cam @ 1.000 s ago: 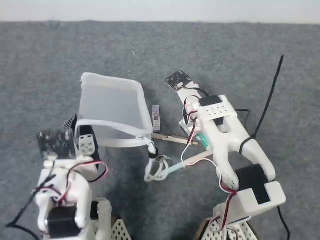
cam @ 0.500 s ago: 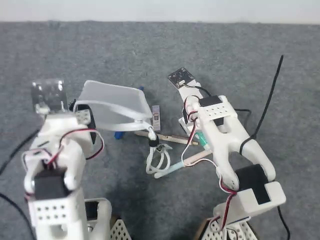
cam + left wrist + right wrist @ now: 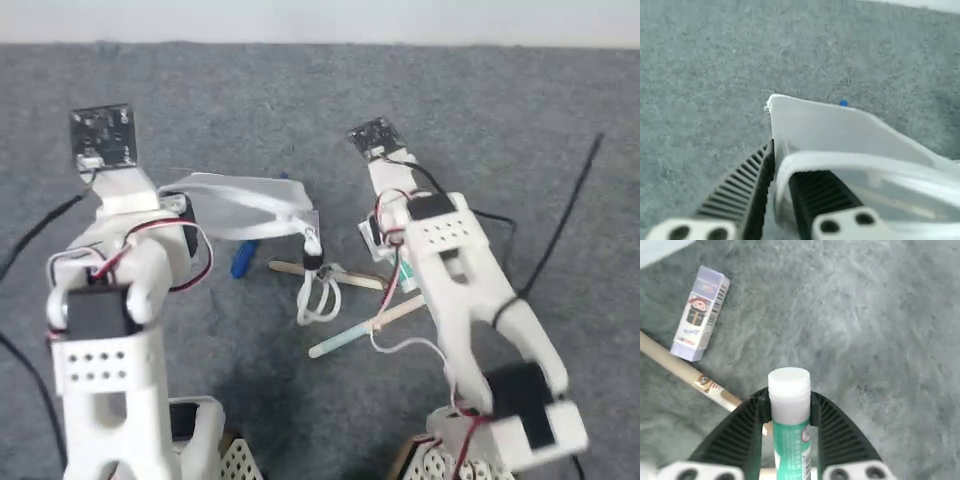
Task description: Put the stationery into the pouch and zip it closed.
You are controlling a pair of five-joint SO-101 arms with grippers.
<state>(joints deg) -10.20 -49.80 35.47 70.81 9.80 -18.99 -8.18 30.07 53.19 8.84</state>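
Clamps left fingers [image 3: 740, 190] shut on the pouch [image 3: 240, 205] rim, likely to keep its mouth open. Pinches the glue stick [image 3: 789, 390] firmly in right fingers [image 3: 740, 435] near the pouch, seemingly for loading.

Translucent white pouch [image 3: 240, 205], mouth open, pinched at one edge. Just beside its zip end: purple eraser [image 3: 700, 314], wooden pencil [image 3: 340, 275]. Farther off: white-capped green glue stick [image 3: 789, 410].

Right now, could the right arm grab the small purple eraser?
Probably not yet: the right claw is shut on the glue stick. The eraser itself lies uncovered on the carpet just ahead, beside the pencil, so the way looks free once the glue stick is let go.
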